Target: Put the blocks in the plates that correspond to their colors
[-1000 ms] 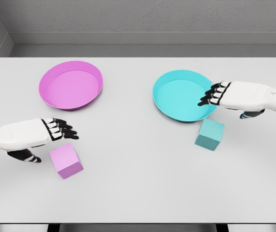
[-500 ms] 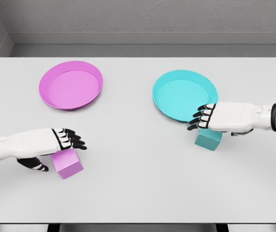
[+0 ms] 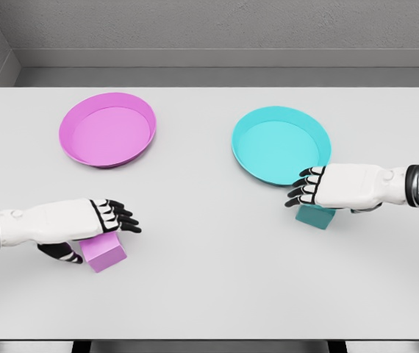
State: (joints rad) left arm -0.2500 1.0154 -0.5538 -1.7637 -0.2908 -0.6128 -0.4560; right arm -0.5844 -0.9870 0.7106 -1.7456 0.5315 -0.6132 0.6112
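A pink block [image 3: 104, 252] lies at the front left of the white table [image 3: 209, 294]. My left hand [image 3: 114, 219] hovers over it, fingers spread, thumb beside the block's left face. A teal block [image 3: 314, 216] sits just below the teal plate [image 3: 281, 144]. My right hand [image 3: 306, 188] covers the block's top with fingers extended, holding nothing. The pink plate [image 3: 107, 128] stands at the back left, with nothing in it.
A grey wall runs behind the table's far edge. The table's front edge lies far below both hands.
Both hands came down and inward. The left hand slid right over the pink block. The right hand dropped from the teal plate's rim onto the teal block.
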